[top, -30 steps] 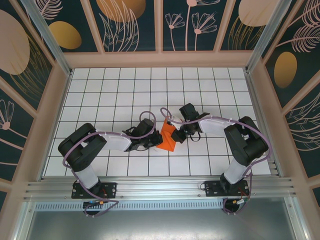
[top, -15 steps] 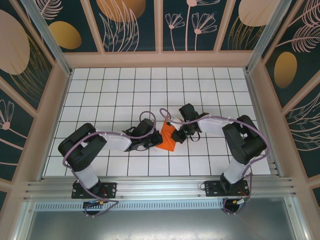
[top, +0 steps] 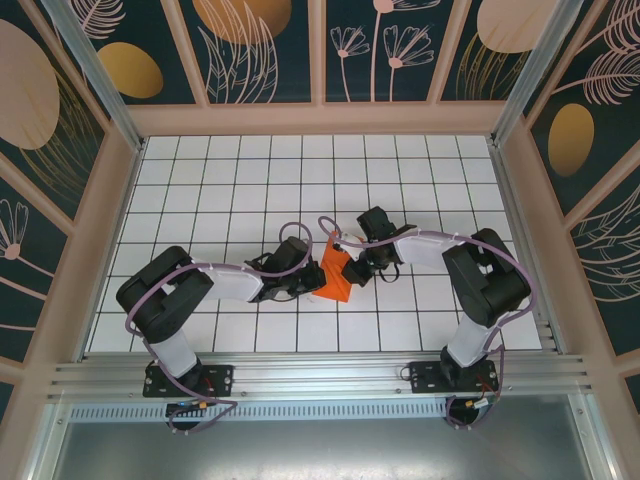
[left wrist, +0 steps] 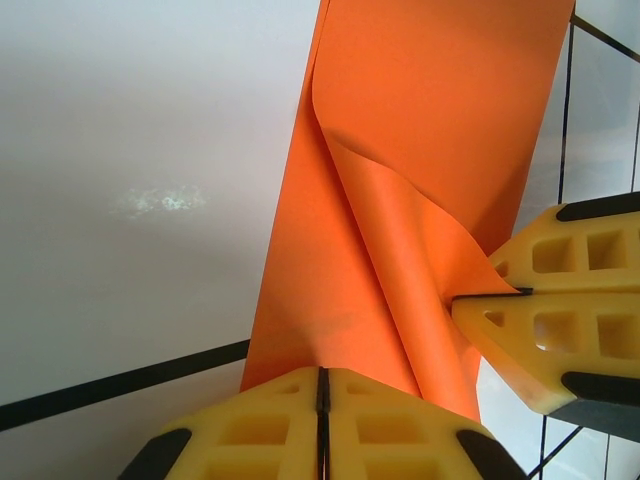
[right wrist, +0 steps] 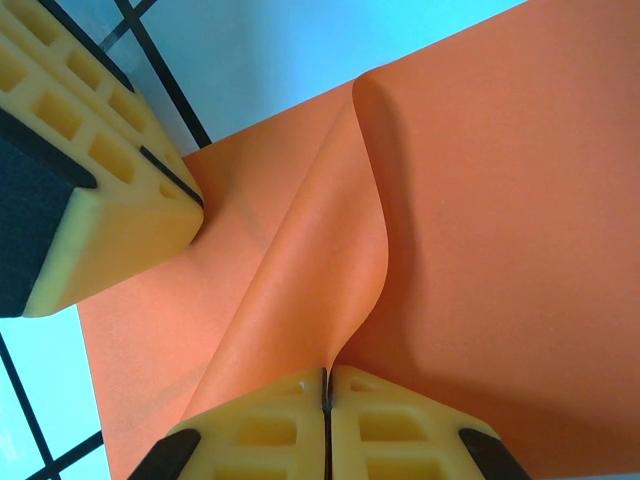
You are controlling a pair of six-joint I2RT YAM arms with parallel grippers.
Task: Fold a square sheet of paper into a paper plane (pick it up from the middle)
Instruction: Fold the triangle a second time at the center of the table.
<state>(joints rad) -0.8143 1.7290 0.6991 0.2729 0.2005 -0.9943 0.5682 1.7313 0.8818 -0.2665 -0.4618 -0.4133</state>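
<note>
- Left wrist view: we see the left gripper (left wrist: 322, 385) with its yellow honeycomb pads pressed flat together. Their tips rest on the near edge of a thin, bright orange sheet of paper (left wrist: 420, 120).
- From the right of that view comes the right gripper (left wrist: 465, 297), its yellow pads likewise closed. They pinch the edge of a flap that curls up off the sheet.
- From the right wrist we see that same pair clamped on a raised, rounded fold of the paper. The left gripper meets the sheet's edge at the upper left.
- Beyond the pads, the rest of the orange sheet of paper spreads out over the surface, with the flap arching above it.
- From the top external view, the sheet sits between the two grippers. It lies about midway across the table, in the nearer half, and looks narrower than a square and slightly askew to the grid.
- Under it is a white tabletop ruled into square tiles by dark lines (top: 240, 190).
- Around the table we see a pale wooden frame holding dark teal wall panels painted with gold ovals and pink-outlined leaves and flowers (top: 265, 50).
- A ribbed aluminium rail (top: 320, 375) runs along the near edge. Both arm bases are bolted there, with lilac cables (top: 290, 230) looping along the arms.
</note>
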